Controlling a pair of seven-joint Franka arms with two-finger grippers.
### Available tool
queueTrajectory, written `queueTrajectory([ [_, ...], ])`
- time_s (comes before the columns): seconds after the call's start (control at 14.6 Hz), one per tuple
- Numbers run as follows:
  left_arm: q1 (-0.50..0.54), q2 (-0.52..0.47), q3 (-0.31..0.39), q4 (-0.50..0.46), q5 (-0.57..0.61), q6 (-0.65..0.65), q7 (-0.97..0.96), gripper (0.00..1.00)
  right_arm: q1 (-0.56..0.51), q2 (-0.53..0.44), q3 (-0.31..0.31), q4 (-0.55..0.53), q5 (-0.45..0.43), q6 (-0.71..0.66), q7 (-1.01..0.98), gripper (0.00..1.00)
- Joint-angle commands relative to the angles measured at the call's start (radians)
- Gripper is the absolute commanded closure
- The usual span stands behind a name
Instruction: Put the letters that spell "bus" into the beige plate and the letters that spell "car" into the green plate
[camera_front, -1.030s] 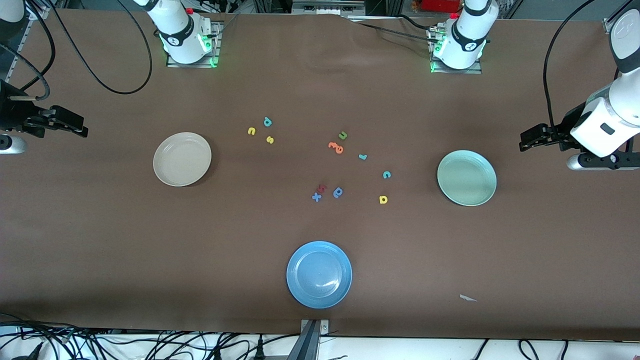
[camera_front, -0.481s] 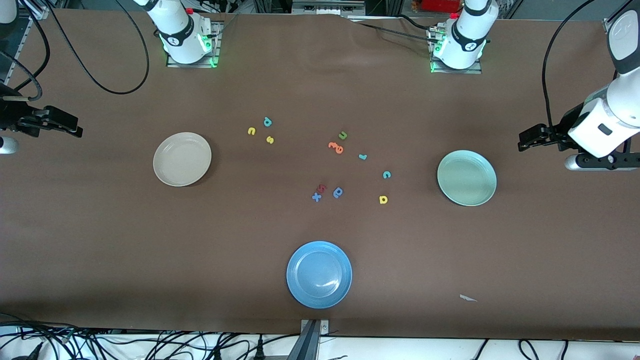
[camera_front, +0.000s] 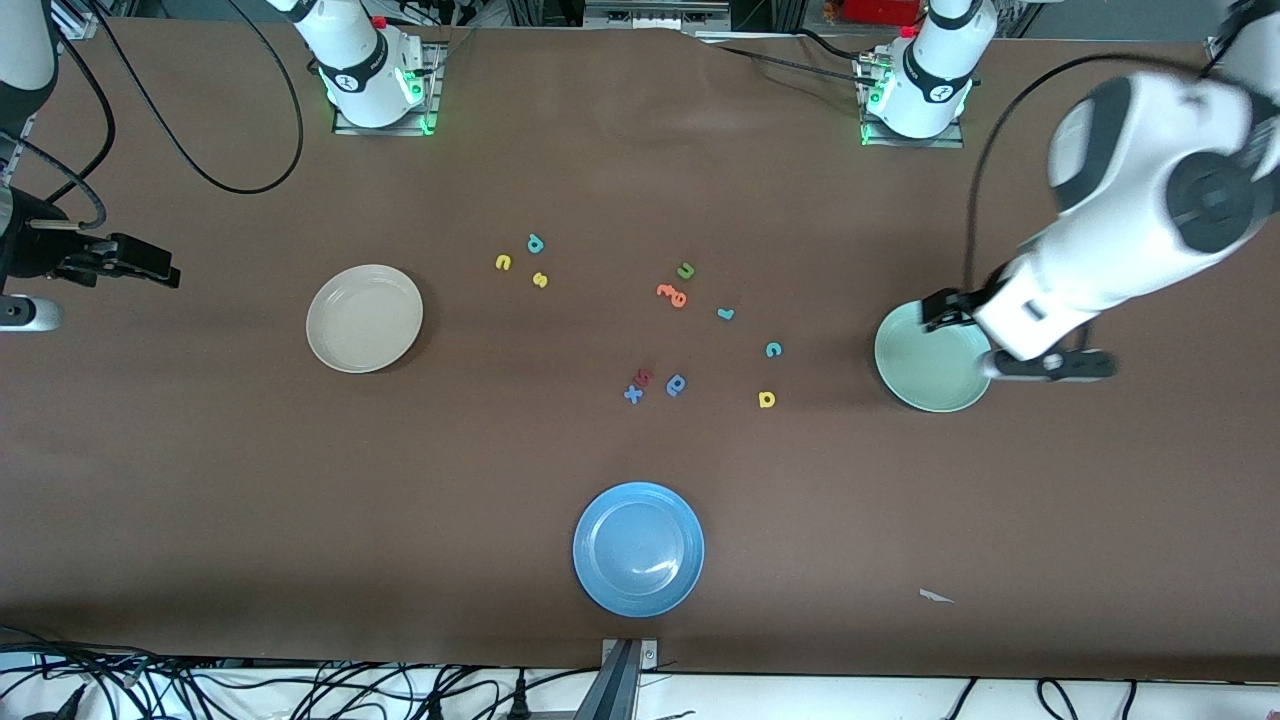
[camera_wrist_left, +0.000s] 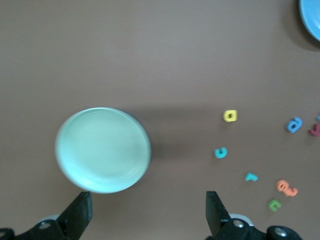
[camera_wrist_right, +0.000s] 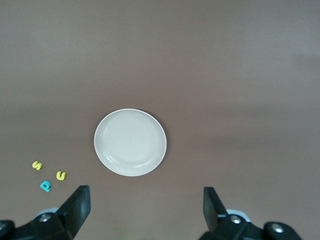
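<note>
Nothing is sorted yet. The round cream-beige plate (camera_front: 364, 318) and the round pale mint-green plate (camera_front: 932, 356) both lie empty on the brown bench (camera_front: 300, 480).

The teal foam "b" (camera_front: 535, 243), yellow foam "u" (camera_front: 503, 262) and yellow foam "s" (camera_front: 540, 280) lie clustered well apart from the right hand (camera_front: 165, 272), with the beige plate between them and it. That hand hangs with fingers spread and empty over the bench near the right arm's end.

The teal foam "c" (camera_front: 773, 349), yellow foam "a" (camera_front: 766, 399) and teal foam "r" (camera_front: 726, 314) lie near the left hand (camera_front: 935, 310).

Against the earlier frames, the left hand, also spread and empty, has swung in from the bench edge to above the green plate's rim; the right has barely shifted. All six placements remain.
</note>
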Motion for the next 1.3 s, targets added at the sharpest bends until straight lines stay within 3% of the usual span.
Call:
queueTrajectory([
  [0.0,-0.065,0.113,0.009,0.014,-0.034,0.108,-0.092,0.00,0.007,-0.002,0.011,0.017,0.037,-0.046,0.004,0.00],
  [0.21,-0.095,0.140,-0.002,-0.021,-0.037,0.150,-0.146,0.00,0.030,0.007,0.011,0.015,0.037,-0.059,-0.010,0.00],
  [0.34,-0.096,0.139,-0.037,-0.104,-0.036,0.264,-0.213,0.00,0.046,0.018,0.011,0.014,0.040,-0.059,-0.004,0.00],
  [0.48,-0.096,0.134,-0.084,-0.202,-0.033,0.407,-0.285,0.00,0.051,0.026,0.014,-0.053,0.109,-0.019,0.001,0.00],
  [0.62,-0.098,0.133,-0.112,-0.285,-0.027,0.505,-0.328,0.00,0.051,-0.008,0.098,-0.171,0.129,0.103,0.016,0.00],
  [0.82,-0.114,0.134,-0.123,-0.395,-0.023,0.644,-0.342,0.00,0.051,-0.039,0.259,-0.366,0.115,0.318,0.194,0.00],
  [0.96,-0.124,0.140,-0.123,-0.467,-0.023,0.775,-0.373,0.00,0.051,-0.050,0.311,-0.480,0.109,0.459,0.258,0.00],
  [1.24,-0.168,0.193,-0.120,-0.469,-0.020,0.830,-0.434,0.00,0.051,-0.088,0.451,-0.707,0.106,0.725,0.424,0.00],
])
